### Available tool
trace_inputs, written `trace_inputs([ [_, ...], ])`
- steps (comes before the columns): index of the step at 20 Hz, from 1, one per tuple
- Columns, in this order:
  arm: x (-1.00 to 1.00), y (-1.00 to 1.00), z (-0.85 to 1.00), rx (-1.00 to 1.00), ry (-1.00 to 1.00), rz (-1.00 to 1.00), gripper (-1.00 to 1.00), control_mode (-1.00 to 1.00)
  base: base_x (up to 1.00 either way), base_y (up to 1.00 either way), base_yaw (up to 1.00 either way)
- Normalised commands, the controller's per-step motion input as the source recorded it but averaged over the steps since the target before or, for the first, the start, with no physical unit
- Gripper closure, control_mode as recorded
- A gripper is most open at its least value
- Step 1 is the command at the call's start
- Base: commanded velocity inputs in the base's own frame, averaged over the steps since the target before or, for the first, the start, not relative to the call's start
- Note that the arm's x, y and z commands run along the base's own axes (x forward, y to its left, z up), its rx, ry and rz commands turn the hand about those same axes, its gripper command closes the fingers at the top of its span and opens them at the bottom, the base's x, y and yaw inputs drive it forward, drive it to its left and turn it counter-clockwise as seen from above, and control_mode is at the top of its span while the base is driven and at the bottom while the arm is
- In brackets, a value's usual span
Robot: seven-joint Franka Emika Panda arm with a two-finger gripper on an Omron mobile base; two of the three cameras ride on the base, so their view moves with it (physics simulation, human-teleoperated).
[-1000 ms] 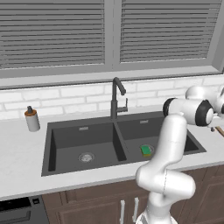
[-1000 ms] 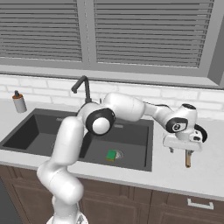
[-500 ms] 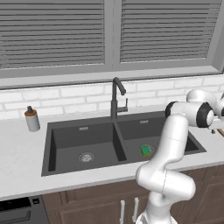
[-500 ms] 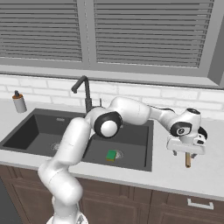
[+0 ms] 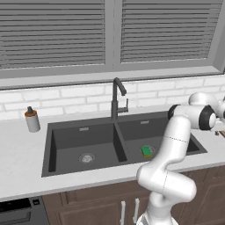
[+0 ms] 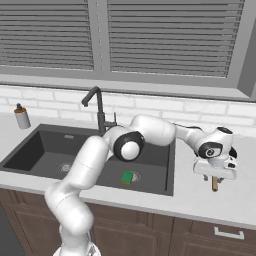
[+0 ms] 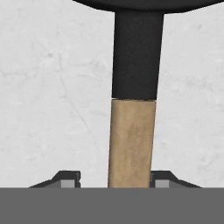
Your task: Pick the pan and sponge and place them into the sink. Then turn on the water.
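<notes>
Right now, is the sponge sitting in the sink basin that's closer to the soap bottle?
No, the sponge lies in the sink's right basin, while the soap bottle stands on the counter beyond the left one.

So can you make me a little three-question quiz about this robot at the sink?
1. True or false: the sponge is already lying in the sink.
2. Which part of the pan sits between the fingertips of the gripper?
A. its rim
B. its handle
C. its lid
3. Fill in the gap: the soap bottle stands on the counter to the ____ of the sink in the left base view.

Key:
1. True, in the basin to the right of the tap.
2. B, the wooden part of the handle.
3. left
</notes>
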Motion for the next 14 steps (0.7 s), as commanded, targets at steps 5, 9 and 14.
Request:
trace_inputs([
  [5,0.0,0.0,-0.03,0.0,0.0,0.0,1.0,-1.0,0.0,0.0,0.0],
  [9,0.0,0.08,0.0,0.0,0.0,0.04,1.0,-1.0,0.0,0.0,0.0],
  [14,-0.03,0.2,0.02,0.0,-0.02,0.12,1.0,-1.0,0.0,0.0,0.0],
])
